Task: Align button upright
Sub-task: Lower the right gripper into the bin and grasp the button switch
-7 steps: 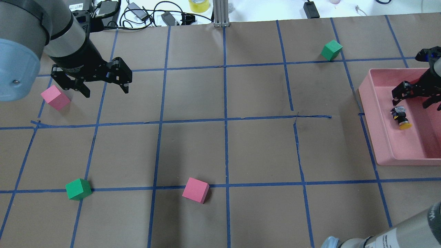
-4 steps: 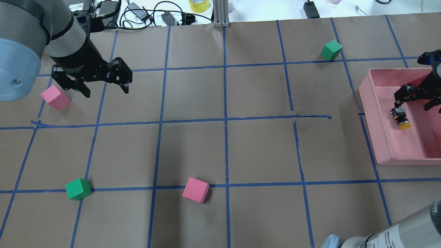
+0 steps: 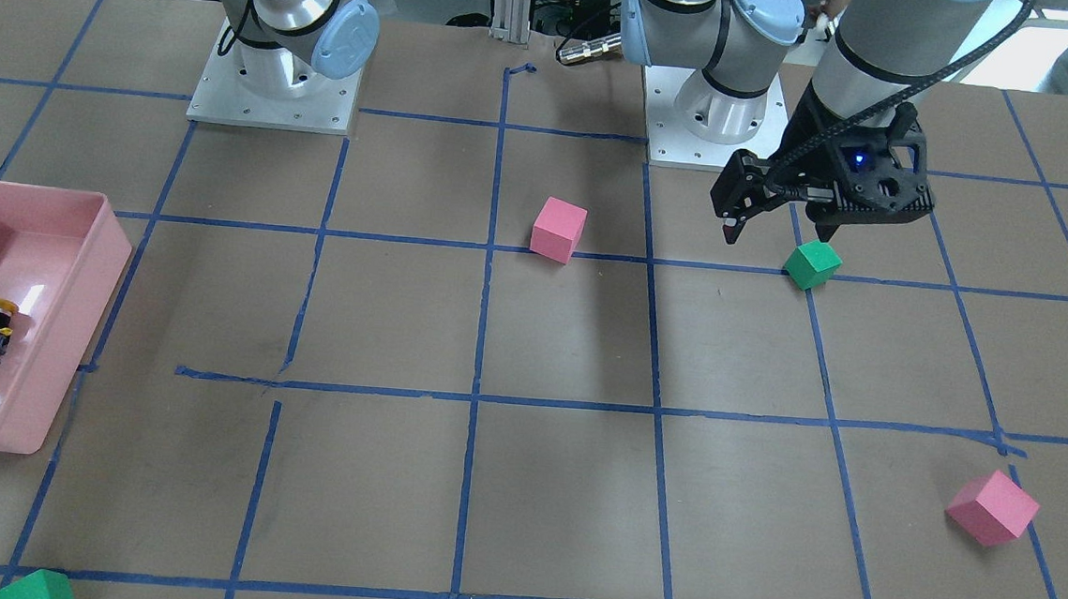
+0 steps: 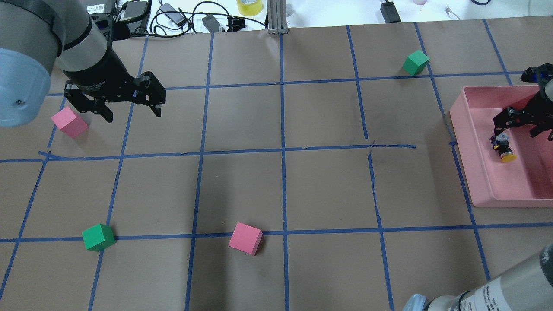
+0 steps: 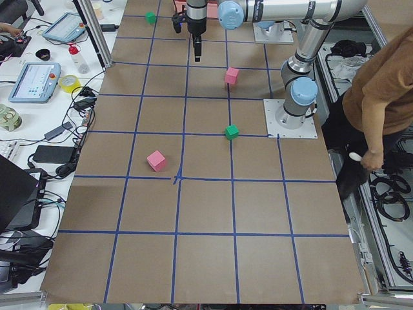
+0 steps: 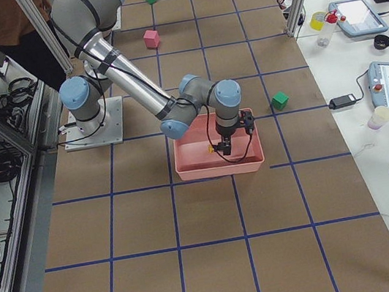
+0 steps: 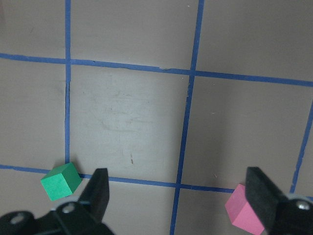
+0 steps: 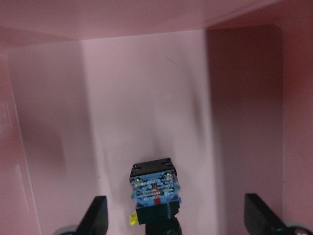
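Right gripper [image 4: 516, 129], jaws spread, hovers over button [image 4: 502, 149] lying sideways in tray [image 4: 510, 201] at right edge of table [image 4: 328, 185]; uprighting not yet done

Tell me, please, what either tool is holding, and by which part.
Nothing: left tool and right tool are open; the button lies loose in the tray.

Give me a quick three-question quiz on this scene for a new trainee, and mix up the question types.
1. True or false: the button stands upright in the pink tray.
2. How many cubes sit on the table?
3. The right gripper is: A) shut on the button, B) open, C) out of view.
Key: 1 false, it lies on its side; 2 four, two pink and two green; 3 B.
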`<state>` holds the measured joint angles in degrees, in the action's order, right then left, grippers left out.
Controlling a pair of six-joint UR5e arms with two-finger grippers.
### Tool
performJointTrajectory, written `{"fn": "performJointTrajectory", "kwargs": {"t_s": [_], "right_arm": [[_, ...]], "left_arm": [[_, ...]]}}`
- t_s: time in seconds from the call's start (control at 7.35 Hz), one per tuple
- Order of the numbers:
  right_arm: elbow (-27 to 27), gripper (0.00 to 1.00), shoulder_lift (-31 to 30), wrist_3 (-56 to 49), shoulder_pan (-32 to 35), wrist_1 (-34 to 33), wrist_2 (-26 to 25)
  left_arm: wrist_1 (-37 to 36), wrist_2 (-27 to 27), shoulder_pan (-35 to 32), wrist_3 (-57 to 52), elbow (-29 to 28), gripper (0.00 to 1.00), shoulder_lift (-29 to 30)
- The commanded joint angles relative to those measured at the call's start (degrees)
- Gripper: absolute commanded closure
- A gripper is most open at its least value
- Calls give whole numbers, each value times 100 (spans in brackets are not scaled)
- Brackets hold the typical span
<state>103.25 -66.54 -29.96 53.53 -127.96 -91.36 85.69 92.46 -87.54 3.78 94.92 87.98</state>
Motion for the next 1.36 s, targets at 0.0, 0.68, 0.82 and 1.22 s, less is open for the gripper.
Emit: {"fn": "performJointTrajectory", "kwargs": {"t_s": [0.0, 0.68, 0.82, 1.22], "right_arm": [[239, 4, 27, -263, 0, -114, 170], [257, 4, 150, -914, 0, -194, 241], [266, 4, 159, -1045, 0, -194, 311], [266, 39, 159, -1064, 0, -185, 233]], "left_arm": [[0, 0, 0, 0, 0, 0, 0], [0, 0, 0, 0, 0, 0, 0], [0, 0, 0, 0, 0, 0, 8], [-9, -9, -9, 0, 61, 0, 0]]}}
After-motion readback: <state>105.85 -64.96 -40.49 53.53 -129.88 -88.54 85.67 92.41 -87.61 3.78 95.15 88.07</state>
